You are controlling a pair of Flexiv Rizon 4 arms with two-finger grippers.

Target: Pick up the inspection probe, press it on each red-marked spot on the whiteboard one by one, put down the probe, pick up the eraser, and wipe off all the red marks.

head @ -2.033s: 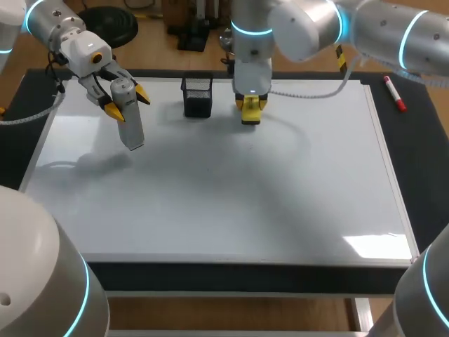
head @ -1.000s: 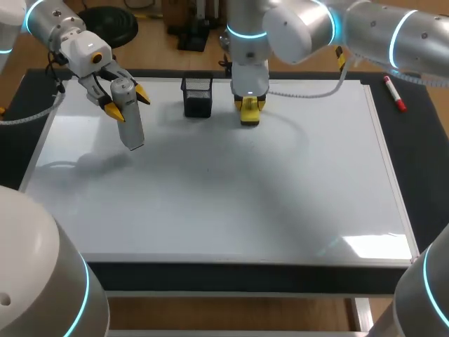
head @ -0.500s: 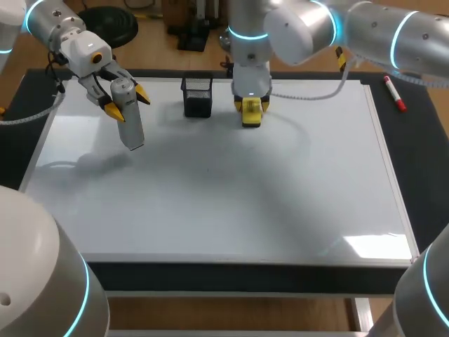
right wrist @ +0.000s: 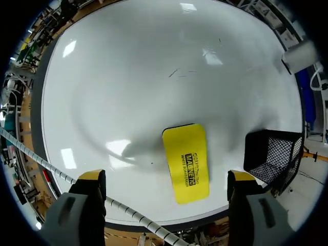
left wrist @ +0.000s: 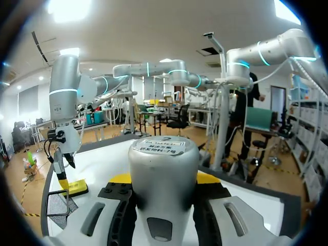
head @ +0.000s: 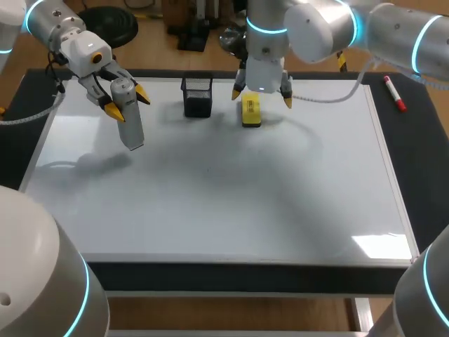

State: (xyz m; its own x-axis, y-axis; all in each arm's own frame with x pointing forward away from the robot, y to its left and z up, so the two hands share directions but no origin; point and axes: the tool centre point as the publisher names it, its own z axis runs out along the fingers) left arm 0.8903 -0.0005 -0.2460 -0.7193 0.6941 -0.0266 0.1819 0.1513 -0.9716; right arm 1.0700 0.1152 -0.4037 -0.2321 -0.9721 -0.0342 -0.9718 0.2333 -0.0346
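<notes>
The grey cylindrical inspection probe hangs tilted above the whiteboard's far left part, with my left gripper shut on it. In the left wrist view the probe fills the space between the fingers. The yellow eraser lies flat on the whiteboard near its far edge. My right gripper hovers just above it, open wide, one yellow tip on each side. In the right wrist view the eraser lies free between and ahead of the spread fingertips. No red marks show on the board.
A black mesh cup stands on the board just left of the eraser, also in the right wrist view as the mesh cup. A red marker lies on the dark mat off the board's far right corner.
My right gripper has opened, let go of the eraser and shifted right. The eraser stays on the board. My left arm with the probe has not moved.
</notes>
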